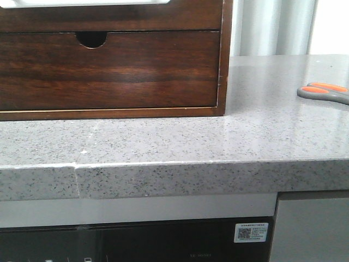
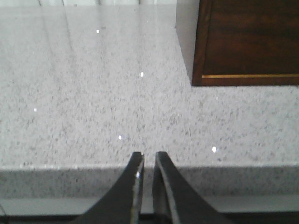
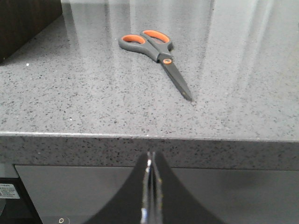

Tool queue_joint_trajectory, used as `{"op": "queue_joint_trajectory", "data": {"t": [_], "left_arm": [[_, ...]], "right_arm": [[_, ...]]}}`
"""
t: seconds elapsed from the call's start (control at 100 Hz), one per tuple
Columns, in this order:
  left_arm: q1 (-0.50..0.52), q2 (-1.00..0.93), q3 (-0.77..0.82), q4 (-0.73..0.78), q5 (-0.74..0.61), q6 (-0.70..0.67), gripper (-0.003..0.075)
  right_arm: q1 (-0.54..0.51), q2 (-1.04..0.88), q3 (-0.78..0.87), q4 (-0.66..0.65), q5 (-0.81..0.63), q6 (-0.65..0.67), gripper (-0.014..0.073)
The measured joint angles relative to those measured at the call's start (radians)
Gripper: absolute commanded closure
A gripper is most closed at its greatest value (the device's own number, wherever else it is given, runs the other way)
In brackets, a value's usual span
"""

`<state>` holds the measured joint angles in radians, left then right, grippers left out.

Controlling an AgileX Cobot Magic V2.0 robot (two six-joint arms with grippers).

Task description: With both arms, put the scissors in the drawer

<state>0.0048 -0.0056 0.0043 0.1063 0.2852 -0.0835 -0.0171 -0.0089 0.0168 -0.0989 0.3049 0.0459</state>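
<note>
The scissors (image 1: 323, 91), grey handles with orange-lined loops, lie flat on the grey stone counter at the far right, cut off by the front view's edge. The right wrist view shows them whole (image 3: 158, 52), blades closed. My right gripper (image 3: 151, 156) is shut and empty, below the counter's front edge and short of the scissors. My left gripper (image 2: 149, 156) is empty with only a narrow slit between its fingers, at the counter's front edge, left of the cabinet. The plain drawer front (image 1: 109, 19) tops the cabinet, with a white strip above it. Neither gripper shows in the front view.
The wooden cabinet (image 1: 223, 65) stands at the back left of the counter (image 1: 218, 142); its corner shows in the left wrist view (image 2: 247, 42). Its lower drawer front (image 1: 109, 71) has a semicircular notch. Below the counter are a dark appliance panel (image 1: 136, 243) and a grey door (image 1: 311, 229).
</note>
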Motion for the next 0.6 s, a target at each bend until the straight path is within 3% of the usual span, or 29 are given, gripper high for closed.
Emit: {"op": "queue_joint_trajectory", "data": {"t": [0.19, 0.6], "left_arm": [[0.000, 0.000, 0.000, 0.000, -0.101, 0.000, 0.0717], [0.000, 0.000, 0.000, -0.002, -0.136, 0.000, 0.0716]], "right_arm": [[0.000, 0.000, 0.000, 0.078, -0.040, 0.000, 0.0699], [0.000, 0.000, 0.000, 0.099, -0.072, 0.000, 0.0699]]}}
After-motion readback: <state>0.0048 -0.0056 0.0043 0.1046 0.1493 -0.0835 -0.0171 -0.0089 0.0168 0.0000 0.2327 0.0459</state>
